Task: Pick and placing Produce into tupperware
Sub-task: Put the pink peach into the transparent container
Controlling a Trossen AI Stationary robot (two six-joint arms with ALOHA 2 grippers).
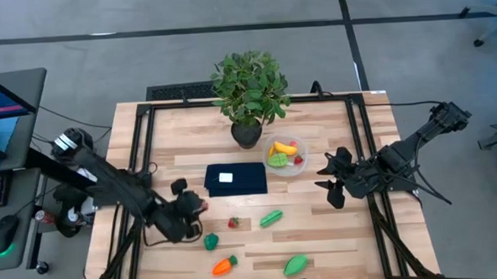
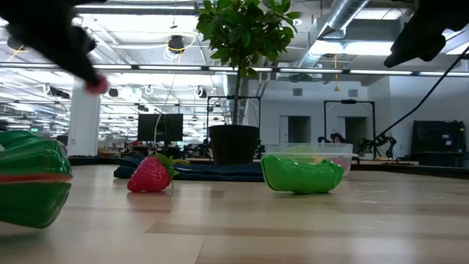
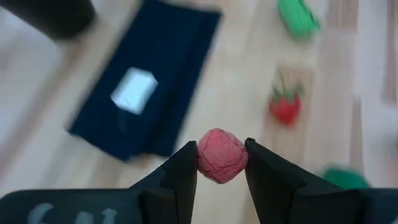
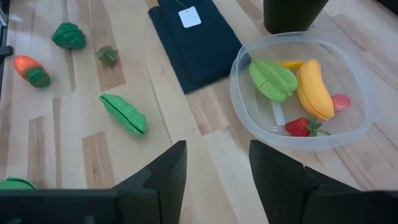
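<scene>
My left gripper (image 3: 222, 163) is shut on a small pinkish-red berry (image 3: 222, 155) and hangs above the table near the dark blue cloth's near left corner (image 1: 199, 205). My right gripper (image 4: 217, 165) is open and hovers just right of the clear round tupperware (image 4: 249, 106), touching nothing. The tupperware (image 1: 301, 163) holds a yellow banana (image 4: 313, 89), a green piece (image 4: 272, 79) and red pieces. On the wood lie a strawberry (image 1: 233, 223), three green pieces (image 1: 271, 217) (image 1: 211, 240) (image 1: 295, 264) and an orange carrot (image 1: 225, 265). My left gripper pinches the berry (image 3: 214, 163) between its two fingertips, one pad on each side of the ball. The low view shows the berry (image 2: 95, 86) lifted clear, high above the table top.
A dark blue folded cloth with a white label (image 1: 235, 179) lies mid-table. The potted plant (image 1: 248, 93) stands at the far edge, just left of the tupperware. Black frame rails run along the table's left and right sides. The cloth's far right corner meets the tupperware's rim.
</scene>
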